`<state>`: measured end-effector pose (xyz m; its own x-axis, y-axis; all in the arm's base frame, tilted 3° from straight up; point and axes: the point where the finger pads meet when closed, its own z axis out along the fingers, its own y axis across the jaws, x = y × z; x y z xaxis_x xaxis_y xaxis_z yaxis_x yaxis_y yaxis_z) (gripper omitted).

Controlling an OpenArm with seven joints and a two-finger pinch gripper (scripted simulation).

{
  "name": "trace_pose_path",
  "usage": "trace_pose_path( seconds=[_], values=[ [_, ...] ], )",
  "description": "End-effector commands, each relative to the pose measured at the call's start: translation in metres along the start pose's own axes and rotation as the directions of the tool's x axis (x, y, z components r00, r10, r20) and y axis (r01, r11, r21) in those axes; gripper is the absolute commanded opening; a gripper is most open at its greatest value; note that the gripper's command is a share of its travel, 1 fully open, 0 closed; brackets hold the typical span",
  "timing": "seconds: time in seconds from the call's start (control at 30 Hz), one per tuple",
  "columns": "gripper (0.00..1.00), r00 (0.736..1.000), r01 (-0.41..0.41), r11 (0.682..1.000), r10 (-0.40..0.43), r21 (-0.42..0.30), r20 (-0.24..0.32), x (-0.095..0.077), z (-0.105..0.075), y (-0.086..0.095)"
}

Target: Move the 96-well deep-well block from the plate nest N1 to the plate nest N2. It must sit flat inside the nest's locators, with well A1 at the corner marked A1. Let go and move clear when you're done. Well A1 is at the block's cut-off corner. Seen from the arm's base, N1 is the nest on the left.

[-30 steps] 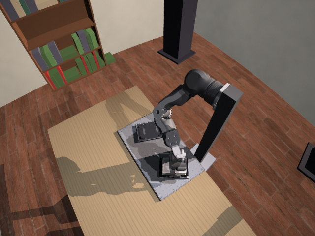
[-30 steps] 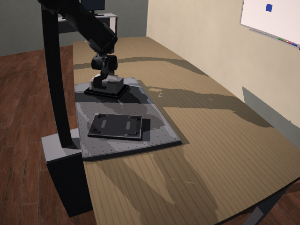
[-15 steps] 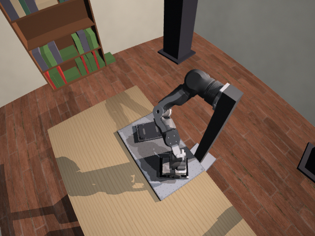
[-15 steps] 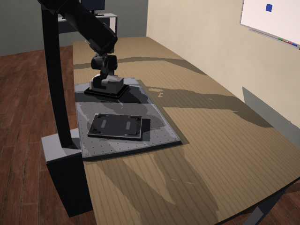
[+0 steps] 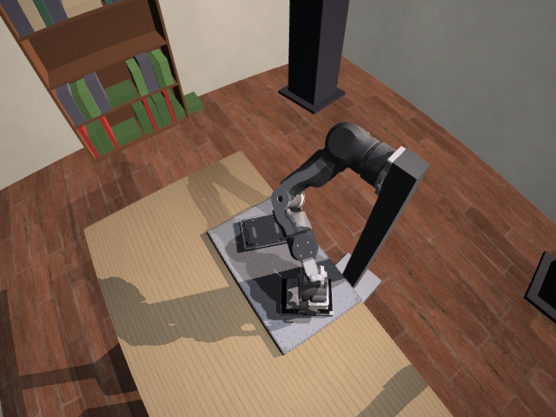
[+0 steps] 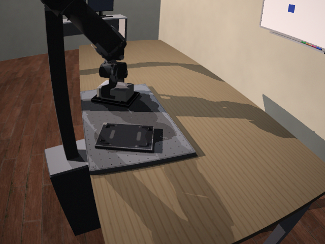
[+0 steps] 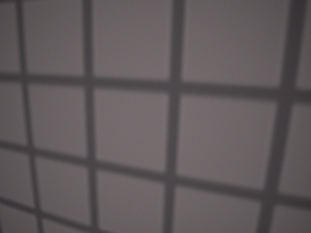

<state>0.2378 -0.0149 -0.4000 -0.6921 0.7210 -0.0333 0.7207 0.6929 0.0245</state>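
The pale deep-well block [image 5: 290,294] [image 6: 126,91] sits in the black plate nest N1 [image 5: 287,312] [image 6: 115,102]. My gripper [image 5: 314,294] [image 6: 111,90] points straight down and is lowered over the block, its fingers open on either side of it. The wrist view is filled by the block's grid of square wells [image 7: 136,121], very close and in shadow; no fingers show there. The plate nest N2 [image 5: 262,231] [image 6: 126,136] is an empty black plate with corner locators and two slots. I cannot see the block's cut-off corner.
Both nests stand on a grey perforated base plate [image 5: 251,269] [image 6: 170,147] at the edge of a wooden table [image 5: 179,251] [image 6: 223,147]. The arm's black column [image 5: 386,215] [image 6: 59,91] rises beside the base plate. A bookshelf [image 5: 102,76] stands beyond the table.
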Motion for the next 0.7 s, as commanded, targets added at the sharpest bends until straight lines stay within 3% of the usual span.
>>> trace_pose_path(
  seconds=[0.0,0.67],
  values=[
    [0.77,1.000,0.013,1.000,-0.014,-0.012,-0.005,0.0019,0.0063,0.0009],
    [0.77,1.000,0.009,1.000,-0.009,-0.012,-0.007,0.0008,0.0063,0.0043]
  ],
)
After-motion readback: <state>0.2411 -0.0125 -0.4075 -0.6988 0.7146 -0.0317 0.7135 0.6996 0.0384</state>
